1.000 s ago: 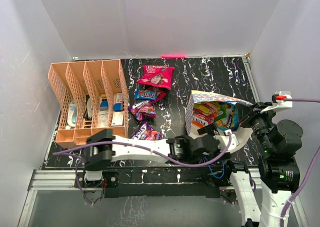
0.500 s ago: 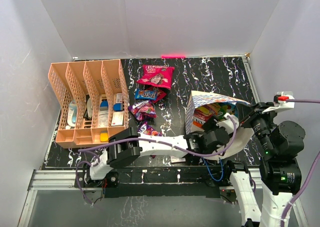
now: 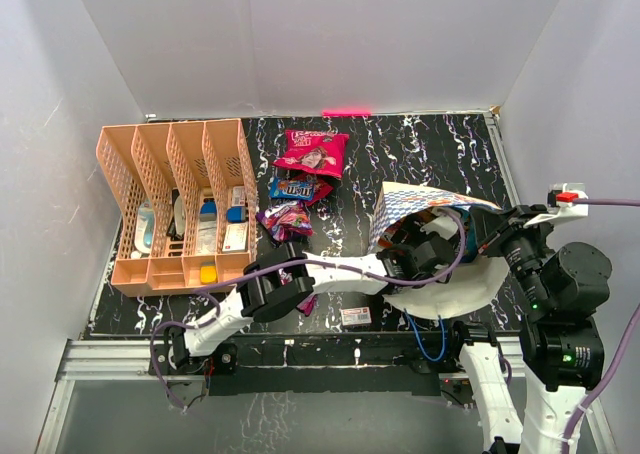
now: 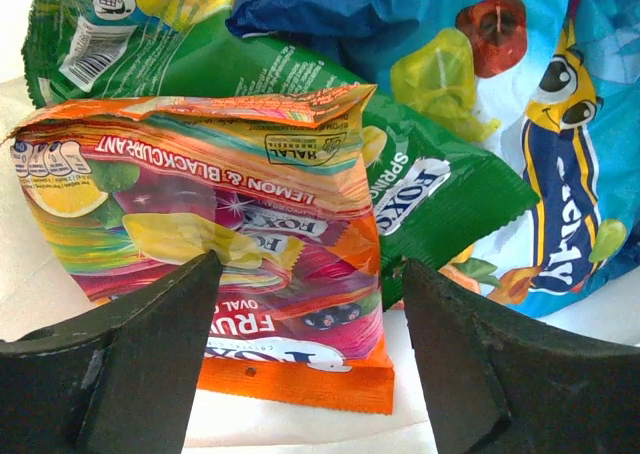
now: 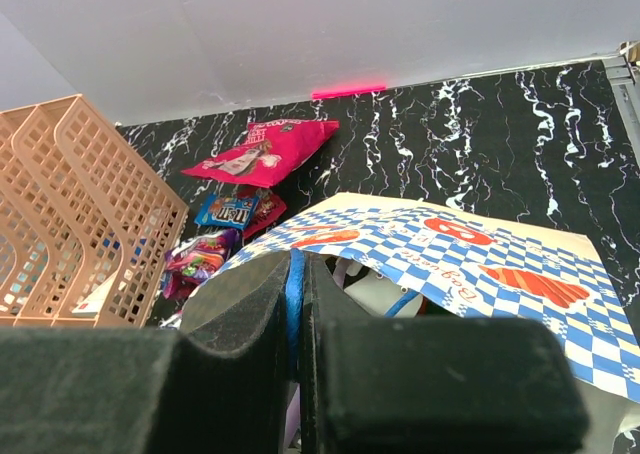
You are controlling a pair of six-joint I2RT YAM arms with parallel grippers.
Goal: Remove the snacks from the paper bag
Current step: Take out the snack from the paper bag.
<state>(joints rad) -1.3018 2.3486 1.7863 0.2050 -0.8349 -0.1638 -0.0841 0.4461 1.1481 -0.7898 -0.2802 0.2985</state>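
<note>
The paper bag (image 3: pixel 425 199), blue-and-white checkered, lies on its side at the right with its mouth facing the front. My left arm reaches into that mouth, and the bag's top hides the gripper in the top view. Inside, my left gripper (image 4: pixel 310 319) is open, its fingers either side of the lower corner of an orange-magenta snack packet (image 4: pixel 220 224). A green packet (image 4: pixel 430 189) and a blue one (image 4: pixel 540 124) lie behind it. My right gripper (image 5: pixel 297 274) is shut on the bag's blue cord handle (image 5: pixel 295 294). A pink packet (image 3: pixel 312 152), a blue one (image 3: pixel 298 187) and a purple one (image 3: pixel 283 219) lie on the table.
A peach-orange divider rack (image 3: pixel 175 199) stands at the left with small items in it. A small white flat box (image 3: pixel 356 317) lies near the table's front edge. White walls close in the sides and back.
My left arm has moved down and toward the back, carrying its gripper deeper into the bag's mouth. The small white box, covered before, now shows. The right gripper has stayed on the handle.
</note>
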